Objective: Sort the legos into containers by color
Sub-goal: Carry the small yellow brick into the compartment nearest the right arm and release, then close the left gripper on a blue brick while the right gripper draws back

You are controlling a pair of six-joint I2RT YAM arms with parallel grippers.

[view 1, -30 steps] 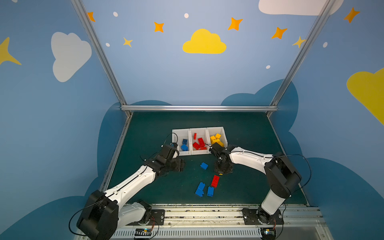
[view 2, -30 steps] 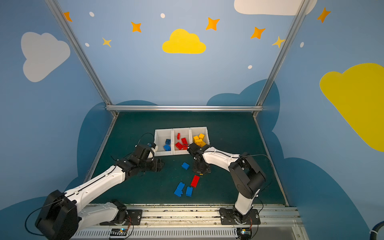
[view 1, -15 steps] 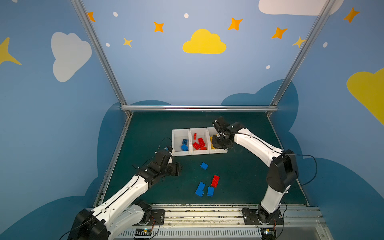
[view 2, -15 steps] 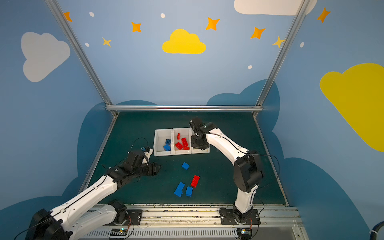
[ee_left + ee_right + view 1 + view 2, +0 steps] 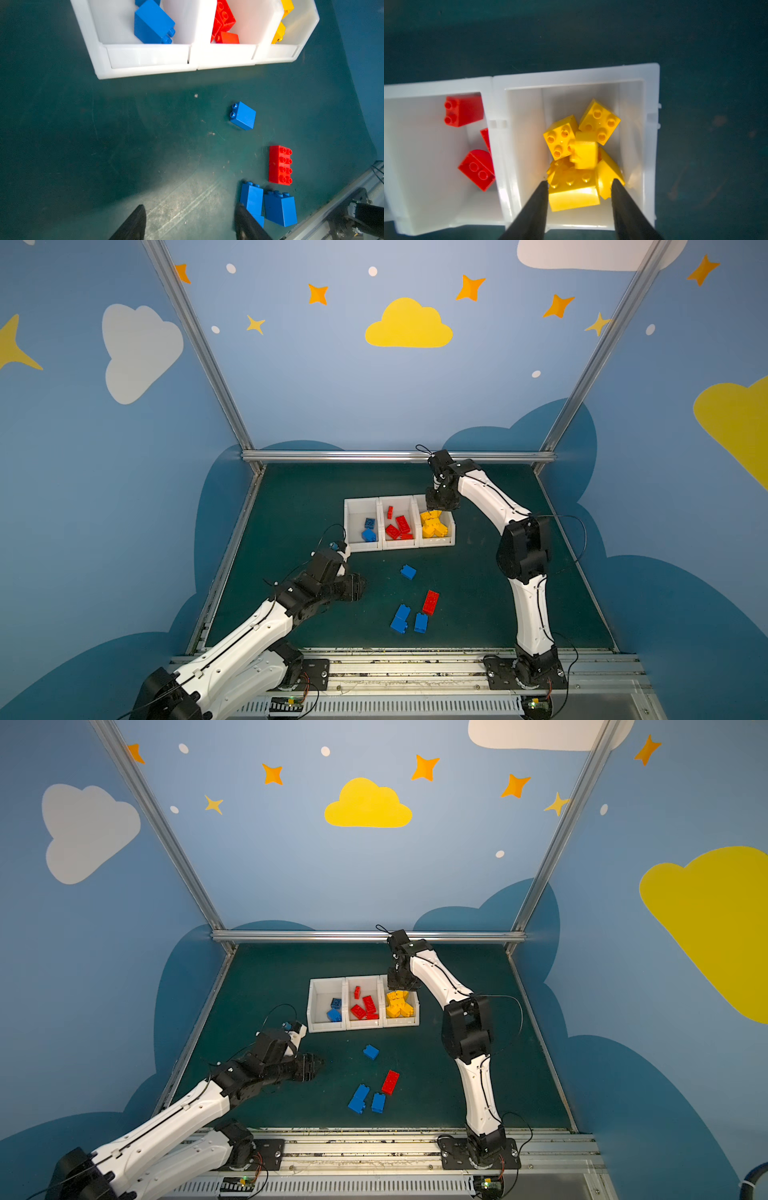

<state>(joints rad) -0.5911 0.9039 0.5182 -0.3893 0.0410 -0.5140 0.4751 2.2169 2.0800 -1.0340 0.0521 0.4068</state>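
While the right gripper (image 5: 579, 182) hung over the yellow bin (image 5: 652, 145) (the 3 o'clock end of the row), its jaws stood spread and empty above the yellow bricks (image 5: 599, 120). The left gripper (image 5: 190, 207), jaws likewise spread, held nothing. Four blue bricks (image 5: 408, 571) and one red brick (image 5: 430, 602) lay on the mat (image 5: 478, 572), at 6 o'clock of the bins (image 5: 399, 546).
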